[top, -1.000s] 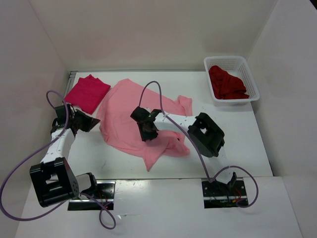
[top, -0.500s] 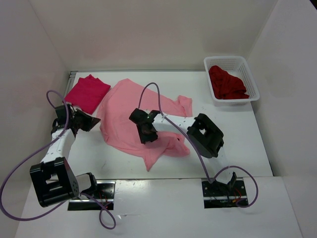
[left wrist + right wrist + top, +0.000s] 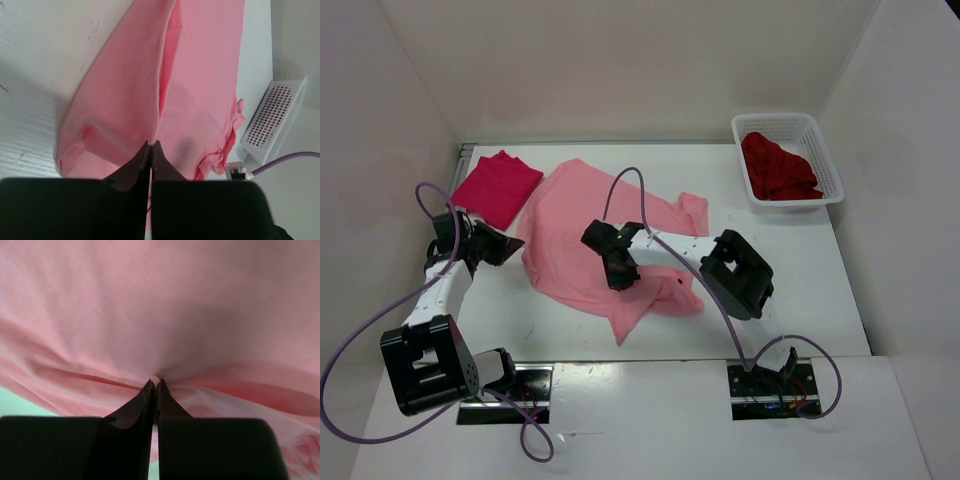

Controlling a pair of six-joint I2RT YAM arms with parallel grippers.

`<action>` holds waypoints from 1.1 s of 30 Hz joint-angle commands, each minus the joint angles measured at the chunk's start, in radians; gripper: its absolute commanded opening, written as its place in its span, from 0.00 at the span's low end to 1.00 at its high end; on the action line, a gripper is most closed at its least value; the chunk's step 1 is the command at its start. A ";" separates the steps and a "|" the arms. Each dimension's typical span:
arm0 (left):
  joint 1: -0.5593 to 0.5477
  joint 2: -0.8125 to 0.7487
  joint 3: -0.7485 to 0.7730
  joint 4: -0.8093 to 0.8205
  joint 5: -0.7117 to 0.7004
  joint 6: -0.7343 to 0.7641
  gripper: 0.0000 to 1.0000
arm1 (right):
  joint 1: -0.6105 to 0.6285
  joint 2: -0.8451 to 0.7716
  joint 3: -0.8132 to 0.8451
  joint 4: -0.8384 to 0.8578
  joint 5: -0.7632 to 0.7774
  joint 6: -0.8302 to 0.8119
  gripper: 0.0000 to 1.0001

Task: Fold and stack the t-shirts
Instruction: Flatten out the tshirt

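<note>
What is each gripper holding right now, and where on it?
Both hold the light pink t-shirt: left gripper pinches its left edge, right gripper a fold near its middle.

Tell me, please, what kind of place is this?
Probably a robot test cell: plain white walls box in a table, a left arm and right arm are fixed at its edge, working a light pink t-shirt.

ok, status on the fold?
Left gripper shut on light pink t-shirt edge. Right gripper shut on its middle. Shirt crumpled, unfolded. Nothing blocking.
</note>
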 commanded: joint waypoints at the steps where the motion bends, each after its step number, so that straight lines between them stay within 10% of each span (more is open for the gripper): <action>1: -0.009 0.003 0.012 0.025 0.022 -0.002 0.00 | 0.013 -0.130 0.046 -0.064 0.064 0.038 0.03; 14: -0.115 0.003 0.540 -0.102 -0.041 -0.032 0.00 | -0.249 -0.682 0.325 -0.373 0.254 0.020 0.00; 27: 0.194 0.026 1.118 -0.084 0.191 -0.246 0.00 | -0.403 -0.658 1.172 -0.275 0.300 -0.172 0.00; 33: 0.194 0.091 1.159 -0.071 0.150 -0.265 0.00 | -0.403 -0.611 1.059 -0.063 0.338 -0.222 0.00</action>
